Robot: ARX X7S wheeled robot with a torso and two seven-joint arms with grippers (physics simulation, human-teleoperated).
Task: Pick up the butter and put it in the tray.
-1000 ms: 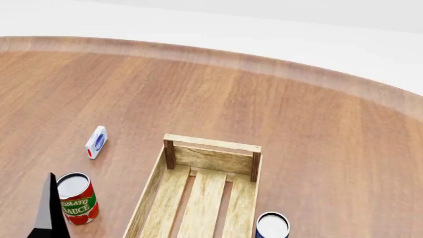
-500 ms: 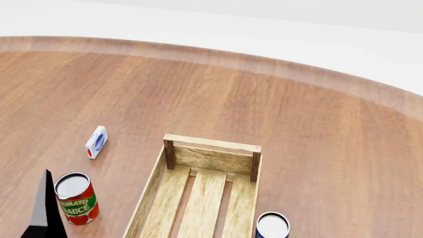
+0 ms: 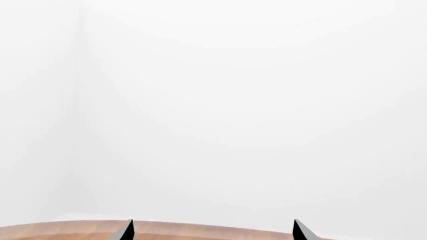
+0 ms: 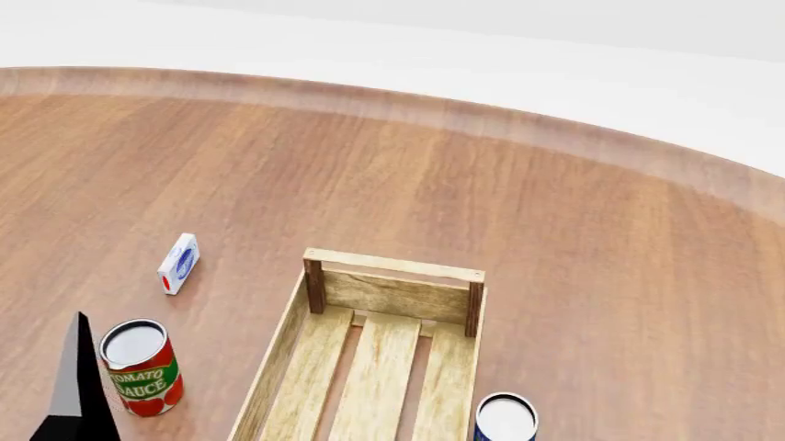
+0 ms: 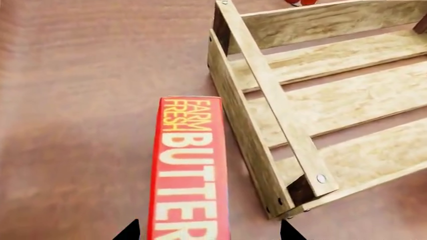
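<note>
The butter (image 5: 190,165), a red carton printed "FARM FRESH BUTTER", lies on the wooden table just beside the near end wall of the tray (image 5: 267,95). My right gripper (image 5: 209,231) is open, its two dark tips standing on either side of the carton with gaps to it. The butter is out of the head view. There the tray (image 4: 392,266), a pale slatted crate, sits at bottom centre. My left gripper (image 3: 212,231) is open and empty, facing a white wall; one of its fingers (image 4: 73,386) shows at the head view's lower left.
A tomato sauce can (image 4: 142,367) stands left of the tray, close to the left finger. A small white-and-blue box (image 4: 179,263) stands farther back left. A blue can (image 4: 506,419) stands by the tray's right side. The table's curved far edge (image 4: 491,115) runs across the back.
The left gripper's finger has slid a little to the left and up in the head view. The tray, the cans and the box have not moved.
</note>
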